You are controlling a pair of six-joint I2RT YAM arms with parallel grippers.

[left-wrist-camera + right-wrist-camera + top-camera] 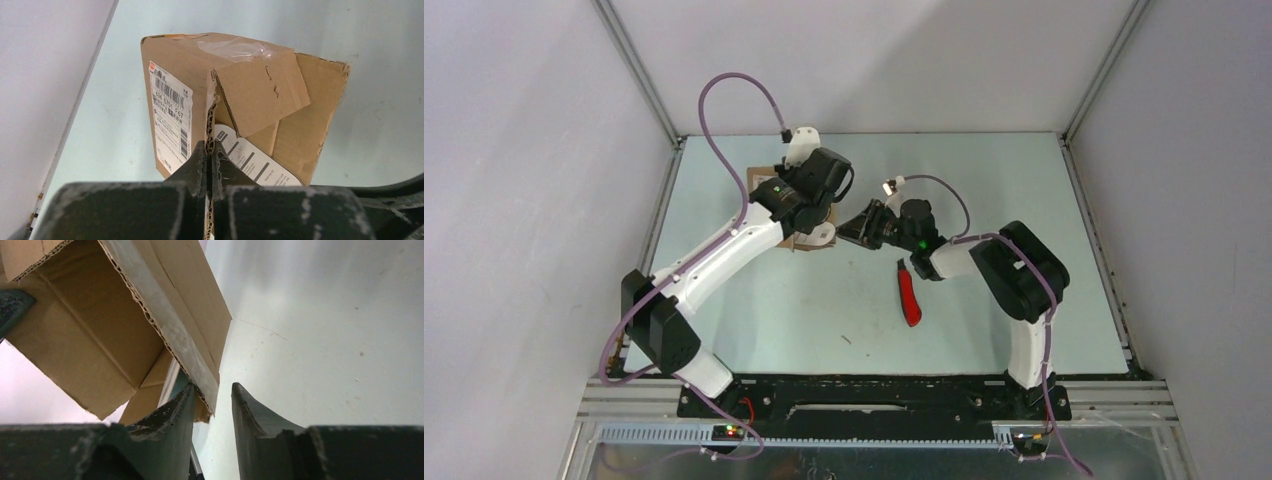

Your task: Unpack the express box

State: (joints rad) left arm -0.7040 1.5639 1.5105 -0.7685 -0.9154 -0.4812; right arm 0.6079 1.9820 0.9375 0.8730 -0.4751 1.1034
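Observation:
The express box (250, 90) is a brown cardboard carton with a white shipping label on one side, and its flaps are open. In the top view the box (796, 243) lies under my left wrist at the back left of the table. My left gripper (210, 148) is shut on the corrugated edge of one flap. A flat white oval card (255, 164) sticks out of the box. My right gripper (212, 388) is open, and another flap's corner (200, 370) sits just inside its left fingertip. In the top view the right gripper (852, 226) points left at the box.
A red-handled knife (910, 297) lies on the pale green table (994, 180) in front of the right wrist. White walls with metal rails close off the left, back and right sides. The white card (823, 234) shows in the box's opening.

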